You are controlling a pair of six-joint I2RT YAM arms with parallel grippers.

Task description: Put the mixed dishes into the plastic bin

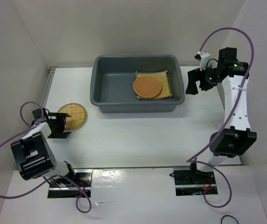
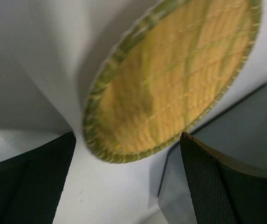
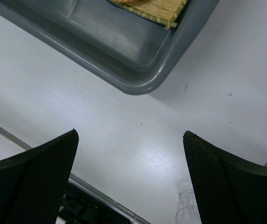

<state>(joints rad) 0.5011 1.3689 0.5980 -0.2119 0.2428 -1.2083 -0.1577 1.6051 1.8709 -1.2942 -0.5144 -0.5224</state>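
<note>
The dark grey plastic bin [image 1: 133, 106] stands at the back middle of the table. A square yellow woven mat [image 1: 167, 77] lies in its right half, with a round tan-orange disc [image 1: 147, 87] on top. A second round woven disc [image 1: 72, 115] lies on the table left of the bin. My left gripper [image 1: 58, 125] is open and empty just short of this disc's near edge; the disc fills the left wrist view [image 2: 170, 79]. My right gripper [image 1: 192, 81] is open and empty beside the bin's right end. A small clear glass cup [image 3: 185, 205] stands on the table by my right finger.
White walls close in the table on the left, back and right. The bin's rounded corner [image 3: 138, 79] and the mat's edge [image 3: 156, 7] show in the right wrist view. A grey side of the bin [image 2: 245, 121] shows behind the disc in the left wrist view.
</note>
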